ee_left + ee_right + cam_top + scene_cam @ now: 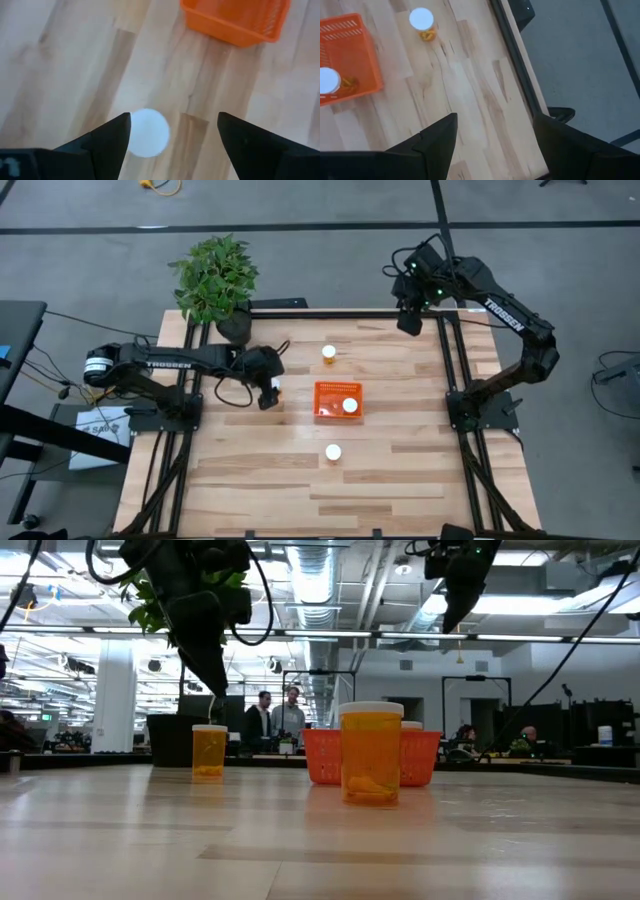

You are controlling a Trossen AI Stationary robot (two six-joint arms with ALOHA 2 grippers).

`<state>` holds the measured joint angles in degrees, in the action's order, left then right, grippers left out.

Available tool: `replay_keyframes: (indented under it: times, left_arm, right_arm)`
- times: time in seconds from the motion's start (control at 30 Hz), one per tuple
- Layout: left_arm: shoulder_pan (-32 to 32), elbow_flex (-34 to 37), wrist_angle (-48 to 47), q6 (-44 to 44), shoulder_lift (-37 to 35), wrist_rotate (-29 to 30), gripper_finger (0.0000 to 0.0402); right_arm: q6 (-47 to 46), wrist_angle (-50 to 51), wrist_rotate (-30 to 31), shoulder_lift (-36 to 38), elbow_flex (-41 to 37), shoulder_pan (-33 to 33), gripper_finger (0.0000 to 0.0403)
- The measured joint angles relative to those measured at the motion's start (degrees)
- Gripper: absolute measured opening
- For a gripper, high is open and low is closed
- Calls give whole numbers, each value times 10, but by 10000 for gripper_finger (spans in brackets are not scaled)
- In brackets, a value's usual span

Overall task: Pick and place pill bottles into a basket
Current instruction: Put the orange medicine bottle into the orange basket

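The orange basket (pixel 337 393) stands mid-table with one white-capped pill bottle (pixel 350 406) in it. A second bottle (pixel 328 353) stands upright beyond the basket, and a third (pixel 333 452) stands nearer the front edge. A fourth bottle (pixel 147 132) stands on the table left of the basket. My left gripper (pixel 172 120) hangs open above it, with the cap showing between the fingers, close to one of them. In the low view the fingers (pixel 205 665) end above this bottle (pixel 209 752). My right gripper (pixel 410 315) is open and empty, high over the table's far right edge.
A potted plant (pixel 215 280) stands at the far left corner, close behind my left arm. Black frame rails (pixel 445 360) run along both sides of the table. People stand in the room beyond the table (pixel 275 720). Bare wood lies around the basket.
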<state>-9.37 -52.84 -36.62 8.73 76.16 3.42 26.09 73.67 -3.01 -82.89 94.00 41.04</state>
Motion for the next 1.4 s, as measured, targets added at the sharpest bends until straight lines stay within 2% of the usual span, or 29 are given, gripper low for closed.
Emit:
replay_keyframes:
  times: [0.23,0.5,0.73,0.93,1.4]
  left_arm:
    - [1,0,-40,0,0,14,290]
    - [1,0,-42,-24,0,19,290]
    - [-15,0,-28,-61,14,-14,290]
    - [-16,-6,-22,-66,36,-21,290]
    - [-26,-6,-53,-82,37,-21,290]
  right_arm:
    - [0,0,0,0,0,0,256]
    - [0,-1,0,0,0,0,256]
    - [0,-3,0,0,0,0,256]
    - [0,-5,0,0,0,0,256]
    - [3,0,0,0,0,0,256]
